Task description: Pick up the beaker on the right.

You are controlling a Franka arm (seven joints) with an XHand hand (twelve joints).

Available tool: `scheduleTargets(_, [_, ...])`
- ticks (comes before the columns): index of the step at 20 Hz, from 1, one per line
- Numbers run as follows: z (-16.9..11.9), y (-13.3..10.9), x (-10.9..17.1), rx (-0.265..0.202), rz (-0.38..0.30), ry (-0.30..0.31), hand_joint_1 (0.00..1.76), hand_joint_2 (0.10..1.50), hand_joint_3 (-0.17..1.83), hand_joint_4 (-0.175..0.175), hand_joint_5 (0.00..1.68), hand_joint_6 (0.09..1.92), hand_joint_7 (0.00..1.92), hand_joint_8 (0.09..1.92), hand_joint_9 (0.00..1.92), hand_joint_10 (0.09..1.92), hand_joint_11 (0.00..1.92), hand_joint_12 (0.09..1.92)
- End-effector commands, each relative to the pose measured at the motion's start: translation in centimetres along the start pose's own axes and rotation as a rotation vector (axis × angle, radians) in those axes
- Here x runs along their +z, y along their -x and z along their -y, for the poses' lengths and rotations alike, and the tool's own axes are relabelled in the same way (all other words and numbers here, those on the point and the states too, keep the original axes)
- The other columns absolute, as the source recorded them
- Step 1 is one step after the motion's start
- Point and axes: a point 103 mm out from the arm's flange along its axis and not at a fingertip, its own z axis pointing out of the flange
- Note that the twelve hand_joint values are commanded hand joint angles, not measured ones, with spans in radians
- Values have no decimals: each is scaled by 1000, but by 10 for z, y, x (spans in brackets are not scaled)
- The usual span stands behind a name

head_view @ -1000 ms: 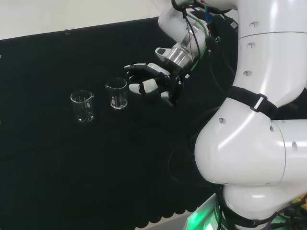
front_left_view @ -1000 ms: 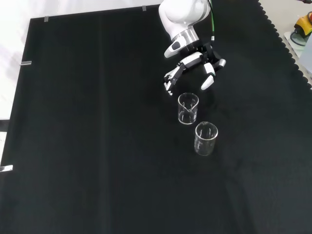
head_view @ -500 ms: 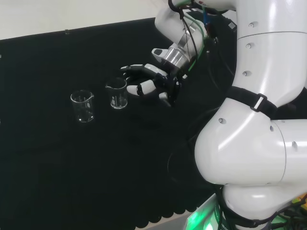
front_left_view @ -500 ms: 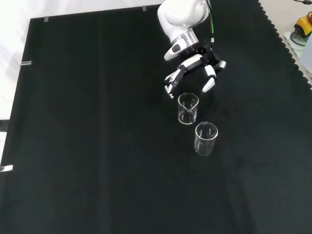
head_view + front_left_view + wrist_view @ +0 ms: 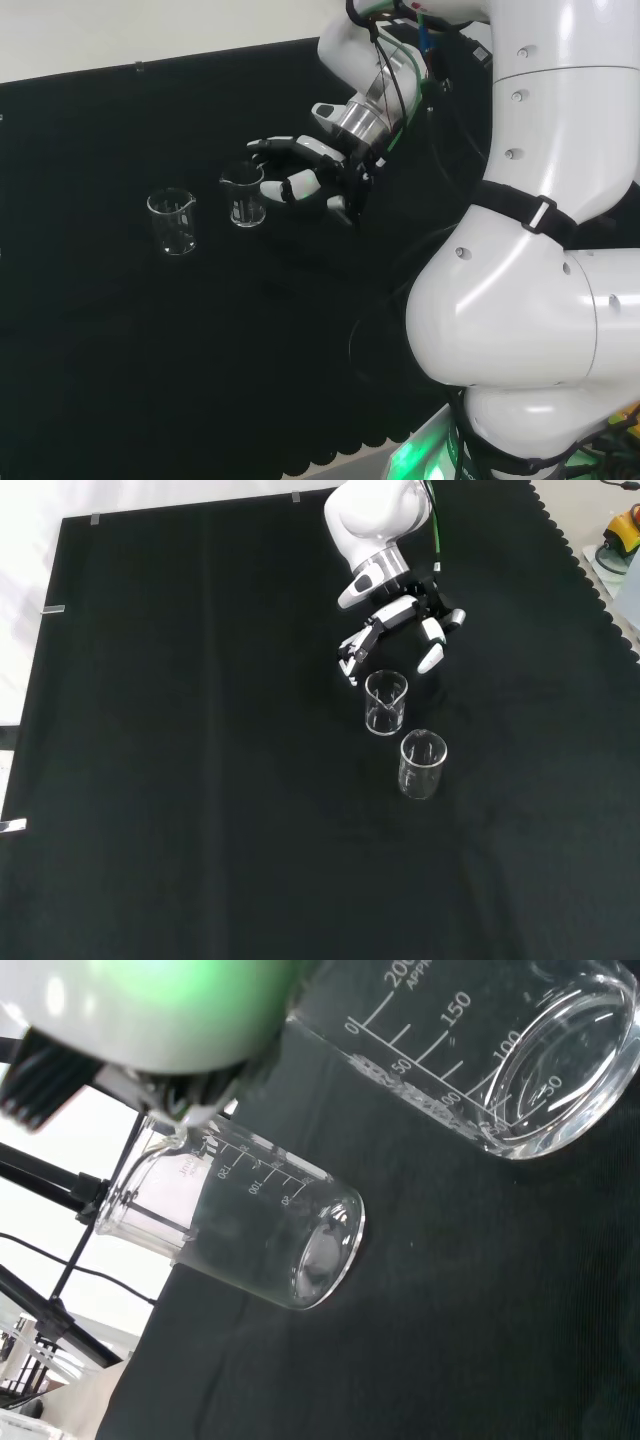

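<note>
The target beaker (image 5: 244, 195) stands upright on the black cloth (image 5: 120, 330), at the right of the pair in the head view, with the second beaker (image 5: 173, 221) near it on the left, apart. The hand (image 5: 305, 178) is held just beside it, fingers (image 5: 352, 656) and thumb spread wide and empty, not yet closed on the glass. That spread is judged an approach posture, set to straddle the wall from the side away from the neighbour.

Black cloth (image 5: 200, 780) with a scalloped edge covers the bench, beside what seems a pale floor (image 5: 150, 25).
</note>
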Motion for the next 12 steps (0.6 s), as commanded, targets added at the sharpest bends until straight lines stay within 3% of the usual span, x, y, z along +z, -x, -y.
scheduleTargets(1, [0, -1, 5, 7, 12, 20, 933, 297, 1116, -42, 401, 94, 342, 637, 447, 578, 0, 1319])
scheduleTargets(12, [-1, -5, 12, 23, -2, 28, 963, 303, 1155, -65, 426, 123, 336, 657, 426, 583, 0, 1272])
